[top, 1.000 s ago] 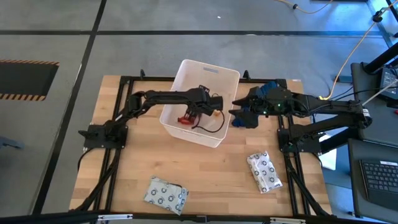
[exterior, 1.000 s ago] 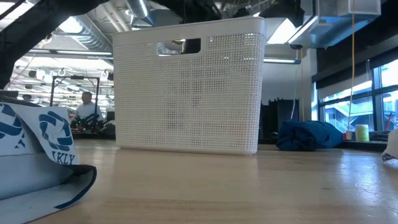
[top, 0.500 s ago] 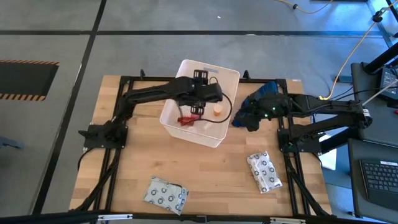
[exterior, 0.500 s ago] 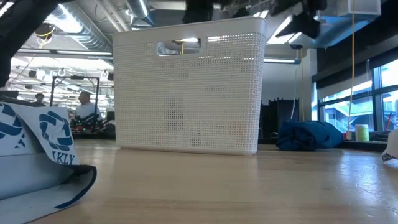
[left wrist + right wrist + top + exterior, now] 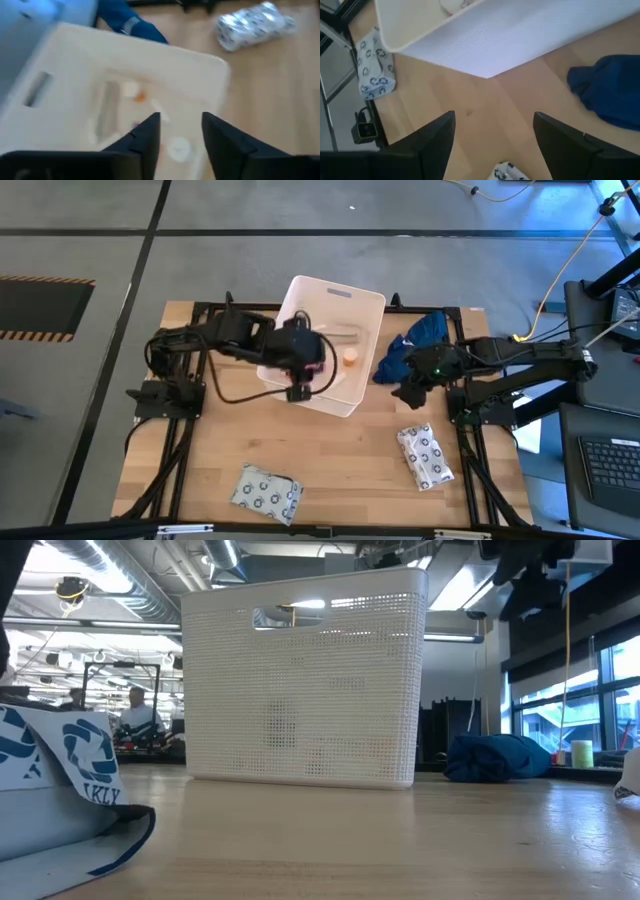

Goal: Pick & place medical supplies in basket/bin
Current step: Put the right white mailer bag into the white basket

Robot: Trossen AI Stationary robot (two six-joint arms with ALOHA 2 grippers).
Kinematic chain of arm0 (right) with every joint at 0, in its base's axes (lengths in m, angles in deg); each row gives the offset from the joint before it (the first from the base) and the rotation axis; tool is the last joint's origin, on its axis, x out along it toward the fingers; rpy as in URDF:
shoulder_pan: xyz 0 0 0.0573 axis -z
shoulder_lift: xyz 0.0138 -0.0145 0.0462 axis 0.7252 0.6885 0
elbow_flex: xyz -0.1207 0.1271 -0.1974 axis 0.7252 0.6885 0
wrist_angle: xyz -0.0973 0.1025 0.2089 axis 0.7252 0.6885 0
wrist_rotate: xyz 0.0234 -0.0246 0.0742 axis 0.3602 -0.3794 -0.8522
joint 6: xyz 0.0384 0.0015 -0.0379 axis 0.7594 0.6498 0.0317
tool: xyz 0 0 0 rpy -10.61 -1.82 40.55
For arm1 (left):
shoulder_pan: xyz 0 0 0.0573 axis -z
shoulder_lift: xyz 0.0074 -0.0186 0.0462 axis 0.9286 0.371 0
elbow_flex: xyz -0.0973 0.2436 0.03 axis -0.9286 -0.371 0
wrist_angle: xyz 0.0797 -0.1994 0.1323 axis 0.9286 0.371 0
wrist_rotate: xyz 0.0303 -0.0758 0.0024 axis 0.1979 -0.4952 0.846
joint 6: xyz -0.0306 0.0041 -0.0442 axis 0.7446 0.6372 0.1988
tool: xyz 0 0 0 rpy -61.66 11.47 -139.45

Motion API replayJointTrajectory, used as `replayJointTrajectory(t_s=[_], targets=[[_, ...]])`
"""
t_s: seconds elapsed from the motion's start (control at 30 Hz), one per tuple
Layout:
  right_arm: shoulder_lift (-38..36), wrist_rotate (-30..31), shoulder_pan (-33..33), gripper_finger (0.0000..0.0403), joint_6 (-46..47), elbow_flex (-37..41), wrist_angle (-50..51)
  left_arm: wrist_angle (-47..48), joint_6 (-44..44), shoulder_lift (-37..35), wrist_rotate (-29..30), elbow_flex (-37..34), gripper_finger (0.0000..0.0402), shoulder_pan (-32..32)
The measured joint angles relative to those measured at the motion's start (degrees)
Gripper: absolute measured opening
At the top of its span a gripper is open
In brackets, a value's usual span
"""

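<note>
I have the left gripper [image 5: 300, 370] over the near-left rim of the white tub [image 5: 335, 298], its fingers [image 5: 150, 132] parted a little and holding nothing. The tub sits at about twelve o'clock from the table's centre; inside I make out a small orange vial [image 5: 350, 358] and a few pale items too blurred to name. The right gripper [image 5: 410, 390] hangs at three o'clock of the tub, beside the dark blue cloth [image 5: 415, 340], fingers [image 5: 437, 137] spread wide and empty. One dotted packet [image 5: 265, 490] lies at seven o'clock, the other packet [image 5: 425, 455] at four o'clock.
</note>
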Motion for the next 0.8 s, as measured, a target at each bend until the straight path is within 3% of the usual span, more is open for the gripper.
replayJointTrajectory(t_s=[0.27, 0.33, 0.57, 0.7, 0.8], targets=[[0.00, 0.00, -3.29, 0.0268, 0.02, -0.04, 1.11, 4.08, 8.02, 1.25, -2.91, -2.41, 0.0027, 7.38], [0.00, 0.00, -3.88, 0.0268, 0.02, -0.04, 1.61, 4.18, 10.26, 1.22, -6.59, -4.42, 0.0008, 8.55], [0.00, -0.20, -5.80, 0.0268, 0.77, -0.04, 1.60, 9.31, 21.16, 1.11, -20.42, -7.29, 0.0002, 12.37], [0.00, -6.92, -6.78, 0.0268, 2.67, -0.06, 3.58, 8.21, 24.06, 1.24, -19.36, -10.39, 0.0001, 13.51], [0.00, -10.64, -6.90, 0.0268, 12.22, -0.06, 7.21, 0.77, 23.45, 1.18, -17.98, -14.07, 0.0002, 13.06]])
